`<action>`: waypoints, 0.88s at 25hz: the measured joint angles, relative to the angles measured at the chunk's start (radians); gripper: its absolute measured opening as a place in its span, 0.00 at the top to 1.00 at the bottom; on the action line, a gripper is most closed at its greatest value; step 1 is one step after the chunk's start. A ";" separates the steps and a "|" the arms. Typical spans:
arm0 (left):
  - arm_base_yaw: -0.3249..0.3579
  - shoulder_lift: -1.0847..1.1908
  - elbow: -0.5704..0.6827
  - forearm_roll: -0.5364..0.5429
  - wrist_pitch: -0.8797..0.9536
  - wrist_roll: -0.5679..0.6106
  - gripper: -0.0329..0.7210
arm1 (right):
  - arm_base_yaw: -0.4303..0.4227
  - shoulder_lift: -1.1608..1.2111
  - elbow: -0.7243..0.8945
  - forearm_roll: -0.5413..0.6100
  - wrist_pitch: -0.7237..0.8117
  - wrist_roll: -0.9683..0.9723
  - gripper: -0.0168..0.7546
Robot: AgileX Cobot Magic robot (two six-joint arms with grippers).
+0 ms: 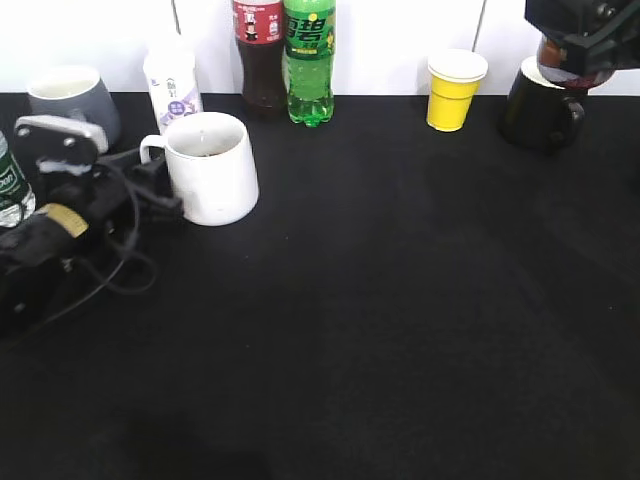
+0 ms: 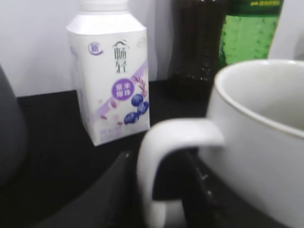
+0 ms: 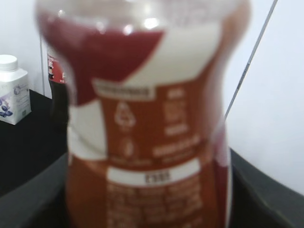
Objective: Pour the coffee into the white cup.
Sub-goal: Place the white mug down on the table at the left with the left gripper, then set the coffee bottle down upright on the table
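The white cup point(image 1: 212, 170) stands at the left of the black table, handle toward my left arm. My left gripper point(image 1: 158, 192) is opening around the cup's loop handle point(image 2: 154, 161); in the left wrist view the dark jaws point(image 2: 161, 190) sit on either side of it. My right gripper point(image 1: 585, 35) is raised at the far right top corner and is shut on the coffee bottle point(image 1: 562, 62), well away from the cup. The bottle's red-orange and white label point(image 3: 147, 142) fills the right wrist view. The bottle's neck is hidden.
Along the back wall stand a grey mug point(image 1: 70, 98), a white milk carton point(image 1: 172, 85), a cola bottle point(image 1: 258, 50), a green soda bottle point(image 1: 308, 60), a yellow cup point(image 1: 453, 92) and a black mug point(image 1: 540, 118). Another bottle point(image 1: 10, 185) shows at the left edge.
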 joint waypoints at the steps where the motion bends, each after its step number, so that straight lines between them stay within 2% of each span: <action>1: 0.000 -0.016 0.024 0.000 0.001 0.000 0.59 | 0.000 0.000 0.000 0.000 -0.003 0.000 0.31; 7: 0.000 -0.282 0.291 0.059 0.005 0.000 0.57 | 0.000 0.078 -0.004 0.032 -0.026 0.001 0.31; 10: 0.000 -0.432 0.372 0.094 0.002 0.000 0.57 | 0.000 0.223 -0.004 0.056 -0.136 -0.009 0.31; 17: 0.000 -0.514 0.380 0.143 0.002 0.000 0.57 | 0.000 0.510 -0.005 0.227 -0.317 -0.203 0.31; 22: 0.000 -0.514 0.380 0.149 0.006 0.000 0.57 | 0.000 0.673 -0.006 0.426 -0.490 -0.352 0.31</action>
